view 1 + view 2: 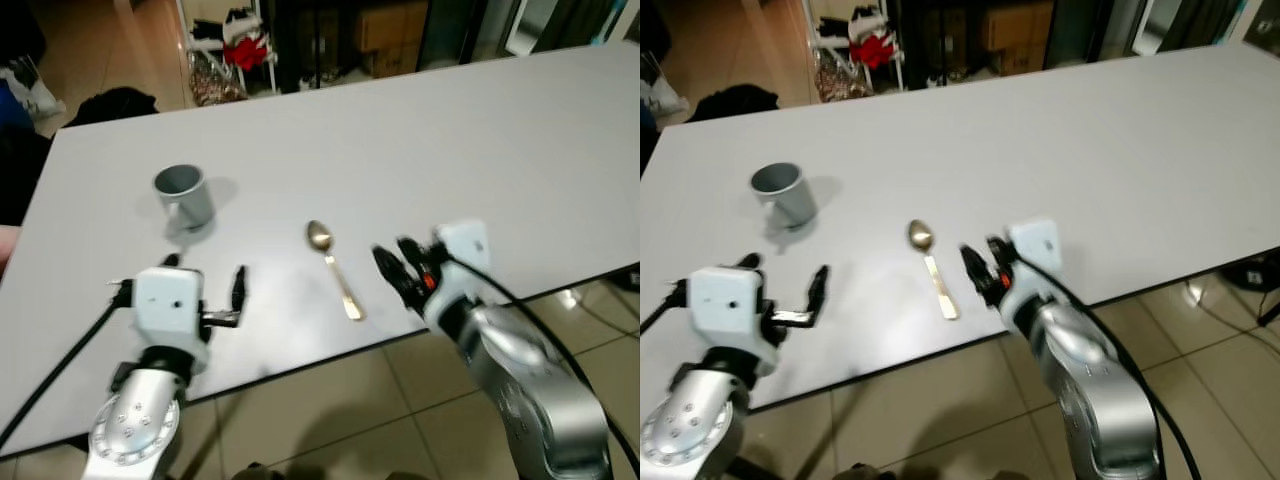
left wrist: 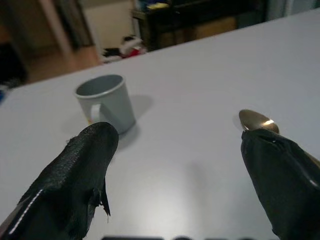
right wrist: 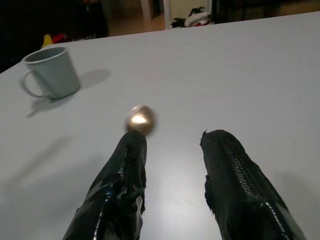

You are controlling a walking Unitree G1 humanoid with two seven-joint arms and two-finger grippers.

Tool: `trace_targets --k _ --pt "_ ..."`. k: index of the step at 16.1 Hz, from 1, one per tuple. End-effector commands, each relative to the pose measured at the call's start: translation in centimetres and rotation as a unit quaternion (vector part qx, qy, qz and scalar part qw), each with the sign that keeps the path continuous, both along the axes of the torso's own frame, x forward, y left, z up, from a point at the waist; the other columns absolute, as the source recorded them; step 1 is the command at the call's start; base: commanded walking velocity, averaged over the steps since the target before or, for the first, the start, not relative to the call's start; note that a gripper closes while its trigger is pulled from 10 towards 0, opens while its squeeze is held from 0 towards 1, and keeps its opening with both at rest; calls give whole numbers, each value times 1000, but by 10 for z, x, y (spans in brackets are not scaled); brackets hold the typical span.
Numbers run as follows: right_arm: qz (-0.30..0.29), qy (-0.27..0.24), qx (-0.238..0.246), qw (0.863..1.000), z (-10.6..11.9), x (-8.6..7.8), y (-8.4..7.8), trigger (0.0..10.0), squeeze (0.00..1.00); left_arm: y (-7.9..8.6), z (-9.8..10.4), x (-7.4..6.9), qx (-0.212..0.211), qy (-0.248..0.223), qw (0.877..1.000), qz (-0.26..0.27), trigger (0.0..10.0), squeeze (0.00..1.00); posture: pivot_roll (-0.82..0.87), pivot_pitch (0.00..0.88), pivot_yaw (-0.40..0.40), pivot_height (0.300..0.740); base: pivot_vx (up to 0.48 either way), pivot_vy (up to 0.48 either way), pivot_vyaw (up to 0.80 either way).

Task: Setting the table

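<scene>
I saw a gold spoon [image 1: 333, 265] bowl-up on the white table [image 1: 420, 150], grey mug [image 1: 185, 195] upright, left gripper [image 1: 205, 290] spread wide, right gripper [image 1: 395, 262] parted beside the handle.

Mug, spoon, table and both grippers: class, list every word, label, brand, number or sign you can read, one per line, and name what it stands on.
None can be read.
Mug: plain grey, no print.
Spoon: no mark legible.
Table: bare white top, no label.
Left gripper and right gripper: no lettering visible on either white housing.
</scene>
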State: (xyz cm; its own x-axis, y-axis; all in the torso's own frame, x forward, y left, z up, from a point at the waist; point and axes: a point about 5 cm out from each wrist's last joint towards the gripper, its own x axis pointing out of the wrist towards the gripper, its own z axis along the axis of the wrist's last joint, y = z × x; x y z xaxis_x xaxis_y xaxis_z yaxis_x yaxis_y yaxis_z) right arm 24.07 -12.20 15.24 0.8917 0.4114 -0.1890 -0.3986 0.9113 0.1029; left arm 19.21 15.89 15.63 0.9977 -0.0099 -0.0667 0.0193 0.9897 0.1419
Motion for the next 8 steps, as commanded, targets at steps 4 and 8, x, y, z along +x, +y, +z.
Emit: trace_targets --k 4,8 --pt "2 -28 9 1000 1 -5 -8 10000 1000 14 -9 -5 2 15 999 41 10000 0 -67 4 70 740 0 -480 0" --pt "1 -67 11 998 7 0 -10 10000 1000 18 -7 -2 17 11 999 44 10000 0 -51 7 60 740 0 -475 0"
